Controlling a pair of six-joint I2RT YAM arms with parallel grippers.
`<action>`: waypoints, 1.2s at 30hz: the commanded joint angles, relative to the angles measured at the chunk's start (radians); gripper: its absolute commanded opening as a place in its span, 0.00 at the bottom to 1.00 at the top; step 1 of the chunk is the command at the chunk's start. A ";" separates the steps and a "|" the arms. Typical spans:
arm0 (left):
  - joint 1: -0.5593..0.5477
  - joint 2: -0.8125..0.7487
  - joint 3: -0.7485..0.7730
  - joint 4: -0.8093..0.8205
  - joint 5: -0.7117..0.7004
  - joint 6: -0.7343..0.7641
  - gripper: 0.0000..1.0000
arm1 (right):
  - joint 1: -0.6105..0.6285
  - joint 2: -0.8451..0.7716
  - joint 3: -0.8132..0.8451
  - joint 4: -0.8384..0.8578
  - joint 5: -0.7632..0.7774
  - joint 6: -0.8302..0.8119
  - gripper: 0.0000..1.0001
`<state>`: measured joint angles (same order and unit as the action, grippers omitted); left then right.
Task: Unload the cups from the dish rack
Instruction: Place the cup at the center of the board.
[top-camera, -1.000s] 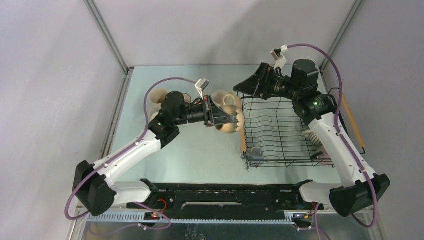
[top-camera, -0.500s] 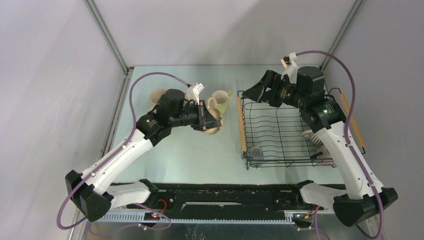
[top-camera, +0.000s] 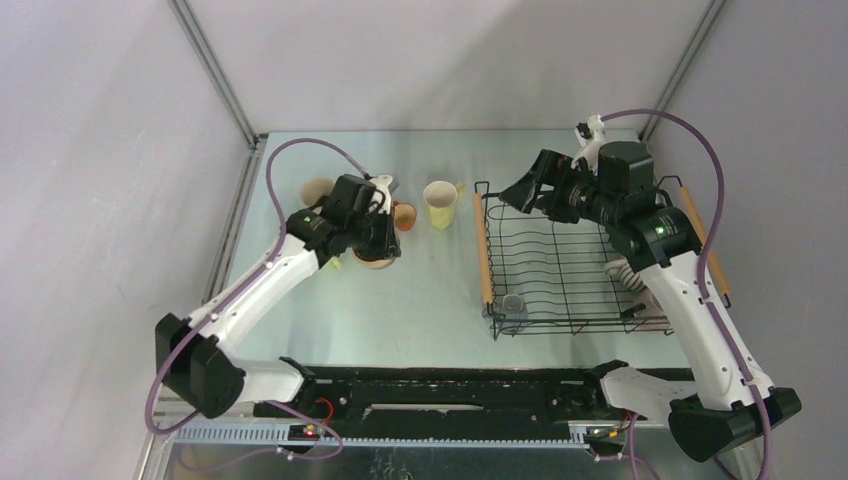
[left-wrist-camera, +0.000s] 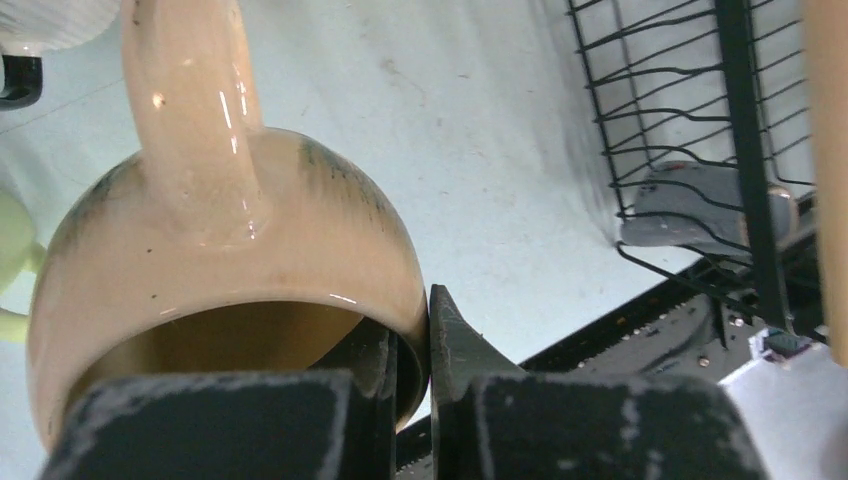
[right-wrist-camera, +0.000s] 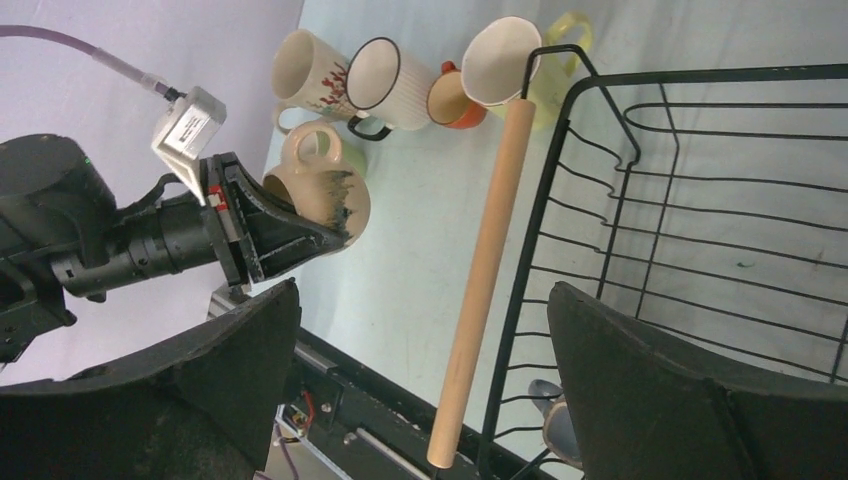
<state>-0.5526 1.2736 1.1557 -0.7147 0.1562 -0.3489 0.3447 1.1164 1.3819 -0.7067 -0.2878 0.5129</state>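
Top external: left gripper sits low over the table's far-left area with the tan mug. Grey cup lies in the near-left corner of the dish rack.

Left wrist: jaws pinch the tan mug's wall, one finger inside, one outside. Glazed ceramic, so probably rigid, slick and chippable; a rim pinch suits it.

Right wrist: right gripper spread wide, empty, over the rack's wooden handle.

Your left arm stretched forward, wrist low | left gripper jaws tight on mug rim | your right arm raised, wrist turned left | right gripper jaws spread wide
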 joint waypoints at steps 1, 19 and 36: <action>0.022 0.054 0.079 0.064 -0.037 0.079 0.00 | -0.011 -0.038 -0.025 -0.011 0.042 -0.041 0.99; 0.095 0.392 0.216 0.012 -0.021 0.164 0.00 | -0.041 -0.112 -0.140 -0.016 0.043 -0.069 0.99; 0.155 0.486 0.208 0.006 0.028 0.178 0.00 | -0.041 -0.110 -0.175 -0.011 0.025 -0.054 0.99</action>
<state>-0.4084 1.7573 1.3003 -0.7292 0.1627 -0.2047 0.3080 1.0210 1.2140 -0.7368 -0.2501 0.4694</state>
